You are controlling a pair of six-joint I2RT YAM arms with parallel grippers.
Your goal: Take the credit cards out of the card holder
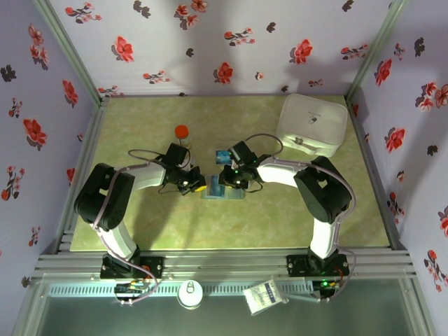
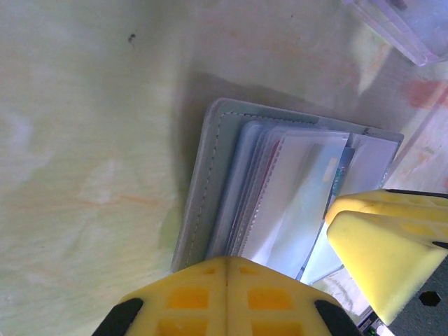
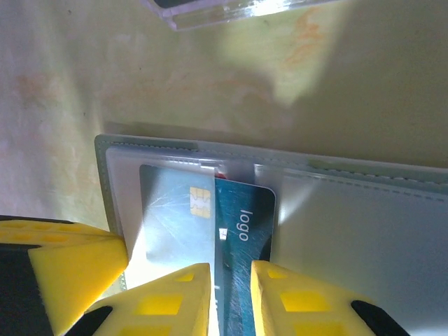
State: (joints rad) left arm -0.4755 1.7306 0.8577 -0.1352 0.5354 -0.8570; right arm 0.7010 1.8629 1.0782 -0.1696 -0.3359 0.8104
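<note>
The grey-blue card holder (image 1: 225, 192) lies open on the table between both grippers, its clear sleeves (image 2: 294, 189) facing up. A blue credit card (image 3: 245, 224) marked "logo" sticks halfway out of a sleeve, and a red sliver (image 3: 222, 173) of another card peeks out behind it. My right gripper (image 3: 231, 294) stands over the blue card with its jaws a narrow gap apart. The card lies flat under both fingertips, not pinched. My left gripper (image 2: 225, 269) is shut with nothing between its fingers, its tips over the holder's (image 2: 206, 182) near edge.
A clear plastic box (image 1: 222, 155) lies just behind the holder, and an orange-capped bottle (image 1: 182, 131) stands further back on the left. A large white lidded container (image 1: 313, 124) sits at the back right. The two grippers' fingers are about a card's width apart over the holder.
</note>
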